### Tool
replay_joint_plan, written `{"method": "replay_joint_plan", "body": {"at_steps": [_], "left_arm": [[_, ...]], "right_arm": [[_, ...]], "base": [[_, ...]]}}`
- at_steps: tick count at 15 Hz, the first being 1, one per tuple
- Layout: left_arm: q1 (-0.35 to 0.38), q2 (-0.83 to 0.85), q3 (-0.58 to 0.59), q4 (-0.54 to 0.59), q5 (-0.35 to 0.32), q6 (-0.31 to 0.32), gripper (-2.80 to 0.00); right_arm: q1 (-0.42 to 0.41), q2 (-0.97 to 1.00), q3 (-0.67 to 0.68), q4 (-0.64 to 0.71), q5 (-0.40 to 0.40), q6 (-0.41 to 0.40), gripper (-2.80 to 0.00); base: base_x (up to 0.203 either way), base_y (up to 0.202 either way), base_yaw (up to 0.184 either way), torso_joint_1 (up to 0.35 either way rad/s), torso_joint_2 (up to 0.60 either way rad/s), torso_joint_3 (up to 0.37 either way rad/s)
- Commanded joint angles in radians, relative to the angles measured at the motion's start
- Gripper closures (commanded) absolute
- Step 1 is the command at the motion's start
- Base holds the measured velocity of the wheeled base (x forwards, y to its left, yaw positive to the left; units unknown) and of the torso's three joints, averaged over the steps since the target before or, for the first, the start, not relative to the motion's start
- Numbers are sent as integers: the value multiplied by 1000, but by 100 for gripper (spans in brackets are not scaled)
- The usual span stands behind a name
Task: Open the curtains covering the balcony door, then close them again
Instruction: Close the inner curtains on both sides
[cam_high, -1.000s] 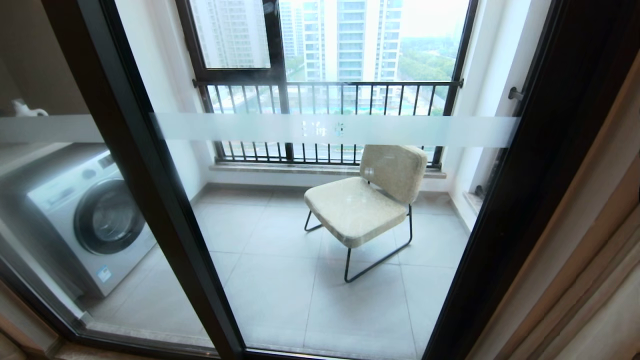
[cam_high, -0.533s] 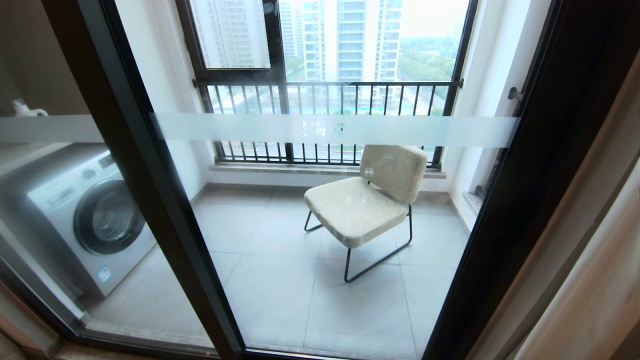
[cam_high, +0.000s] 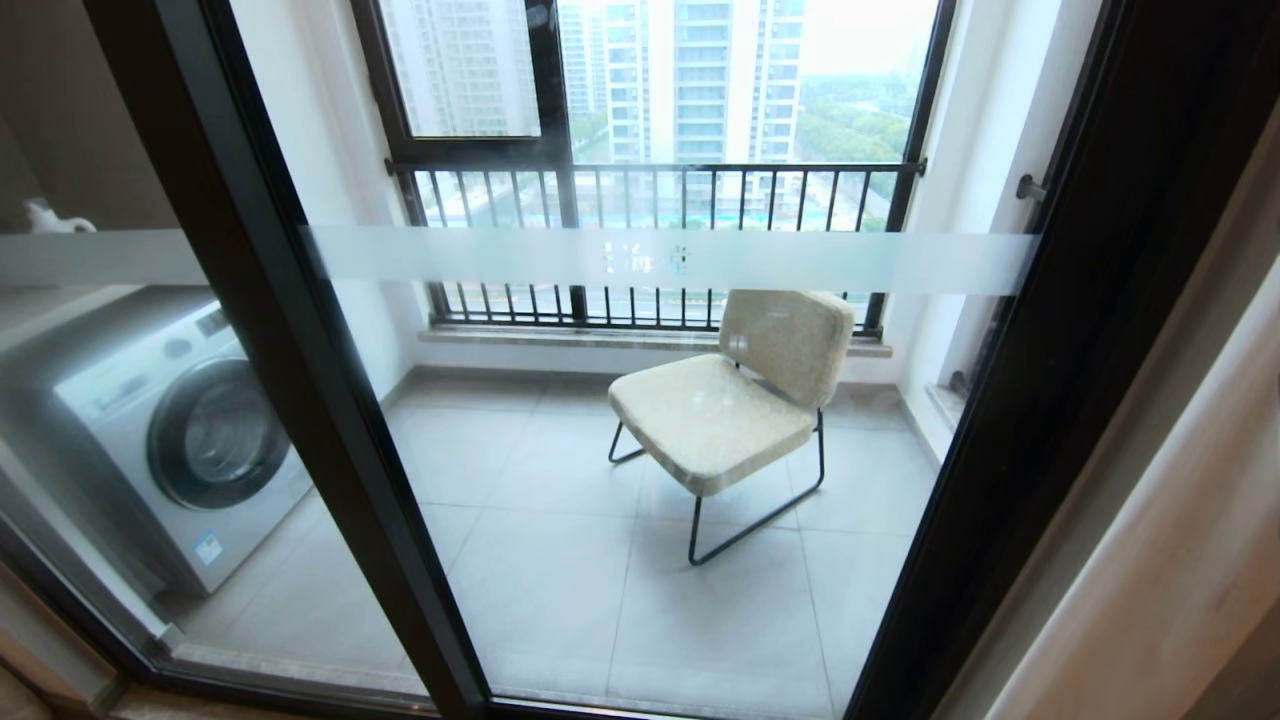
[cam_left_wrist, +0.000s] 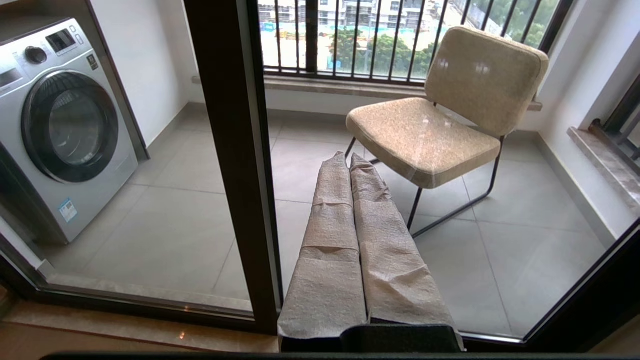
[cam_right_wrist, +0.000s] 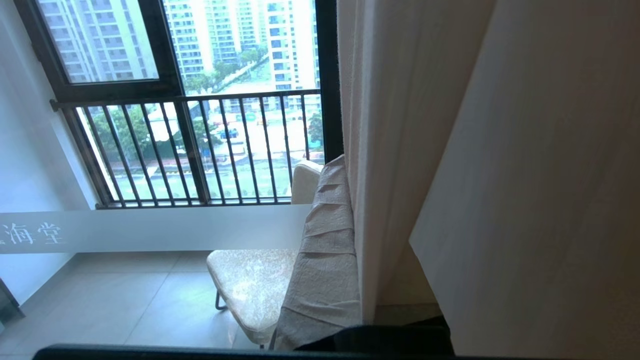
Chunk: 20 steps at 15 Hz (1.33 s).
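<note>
The curtains hang bunched at the right of the balcony door. The right gripper, fingers pressed together against a fold, should push steadily leftward, keeping contact.

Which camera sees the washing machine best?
The left wrist view. There the washing machine shows its whole front through the balcony door: round door, knob and display. The head view also has it, but hazier behind the glass, at the left edge. The right wrist view does not show it, only curtains, chair and railing.
</note>
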Motion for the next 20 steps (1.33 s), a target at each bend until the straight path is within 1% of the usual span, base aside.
{"method": "replay_joint_plan", "body": {"at_steps": [1,20], "left_arm": [[0,0,0,0,0,-1,0],[0,0,0,-2,-1,-1,0]], "right_arm": [[0,1,11,-2,1,1,0],[1,13,46,-3,1,-2,0]], "base": [[0,0,0,0,0,0],[0,4,0,0,0,0]]}}
